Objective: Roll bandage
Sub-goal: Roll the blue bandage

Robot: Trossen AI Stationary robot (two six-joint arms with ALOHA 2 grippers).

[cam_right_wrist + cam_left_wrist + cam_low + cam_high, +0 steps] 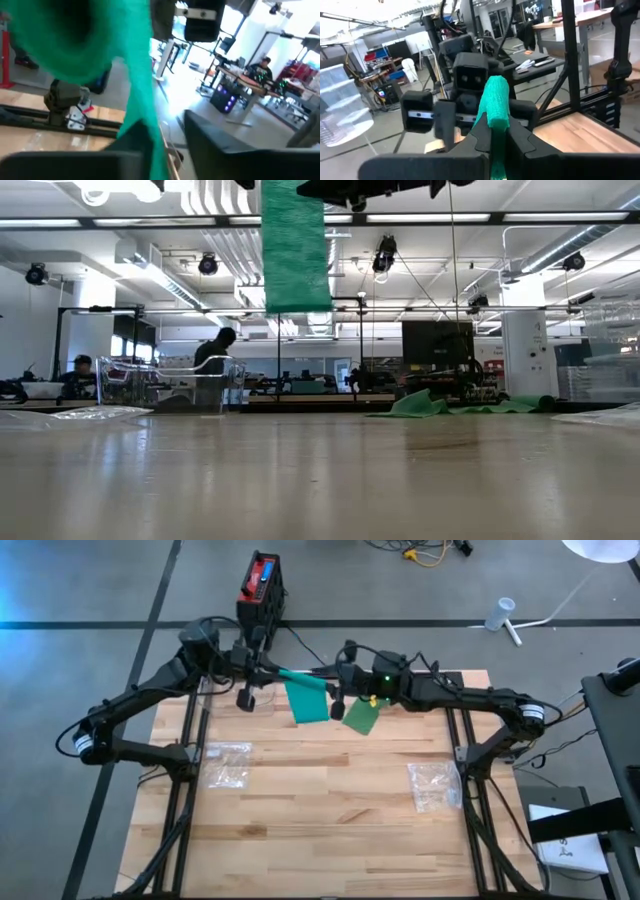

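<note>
The green bandage is held up over the far middle of the table. Its rolled part [495, 97] sticks out of my left gripper [499, 134], which is shut on it. A loose strip [293, 245] hangs down from the roll, clear of the table. The bandage's other end hangs clear of the wood [361, 716]. My right gripper [167, 142] faces the left one, level, with its fingers apart. The strip [145, 95] runs down past one of its fingers. My left gripper pinches the rolled part of the bandage [492, 122] between its two fingers, coming level from the table's left. The roll juts out past the fingertips, lifted clear, with the strip hanging slack below. My right gripper has the strip beside the inner side of one finger [137, 142]; whether they touch I cannot tell.
Two clear plastic bags lie on the table, one at the left [227, 762] and one at the right [435, 785]. The arms' dark frames [185, 755] stand along both sides. A red and black box [262, 585] sits on the floor beyond the far edge.
</note>
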